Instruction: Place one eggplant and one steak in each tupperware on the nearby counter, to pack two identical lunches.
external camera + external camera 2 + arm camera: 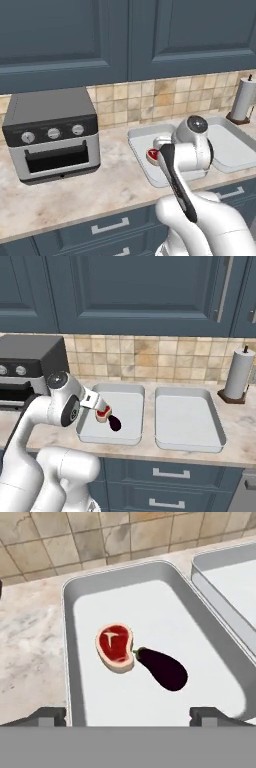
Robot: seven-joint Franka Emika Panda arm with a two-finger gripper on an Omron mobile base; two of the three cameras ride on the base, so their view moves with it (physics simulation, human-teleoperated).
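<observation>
The gripper (pixel 128 714) is hanging with its jaws spread wide and empty over the near side of the left tupperware (pixel 70 662), where the steak (pixel 115 647) and eggplant (pixel 163 669) are lying touching, while the right tupperware (pixel 187 418) beside it is sitting bare.

Two tupperware sit side by side on the counter (pixel 235 443), before the backsplash (pixel 150 358). In the left tupperware (pixel 70 662) lie the steak (pixel 116 647) and eggplant (pixel 162 668) (touching). Oven (pixel 52 132) stands left, paper towel (pixel 237 375) right of the right tupperware (pixel 186 418).
</observation>
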